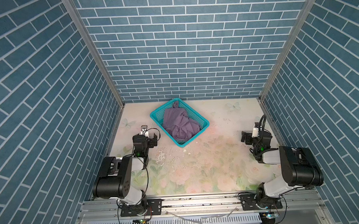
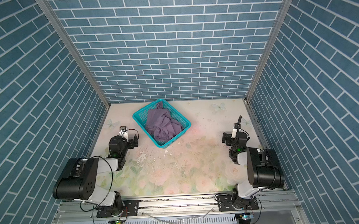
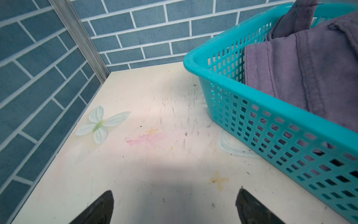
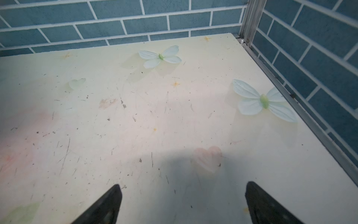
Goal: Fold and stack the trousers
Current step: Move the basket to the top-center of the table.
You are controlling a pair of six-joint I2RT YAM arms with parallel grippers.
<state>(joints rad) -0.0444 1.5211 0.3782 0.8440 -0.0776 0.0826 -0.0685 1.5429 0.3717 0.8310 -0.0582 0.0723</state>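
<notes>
At the left side, the left arm [image 1: 115,177] reaches from the front rail over the table [image 1: 197,167]. The left gripper [image 3: 175,195] hangs above bare tabletop with its jaws wide apart and nothing between them. A pale butterfly print [image 3: 100,124] lies ahead of it, toward the left wall.

Just to its right, near but not touching, stands the basket [image 1: 196,134], teal and latticed. In both top views it sits on the far part of the table, left of the middle and turned at an angle, with one corner close to the back wall [image 2: 176,136]. The trousers [image 1: 178,125] lie crumpled inside it, a purple heap that fills most of the floor of the basket [image 2: 162,125]. One bit of cloth pokes up over the far rim. In the left wrist view, a seamed fold of the cloth [image 3: 310,67] rises above the basket's near wall [image 3: 271,139].

The middle of the table shows faded flower print and scuffs.

At the right side, well apart from the basket, the right gripper [image 4: 183,185] hangs over bare tabletop near the table's right edge. Its jaws are also spread wide and hold nothing. Two butterfly prints [image 4: 160,57] lie ahead of it.
</notes>
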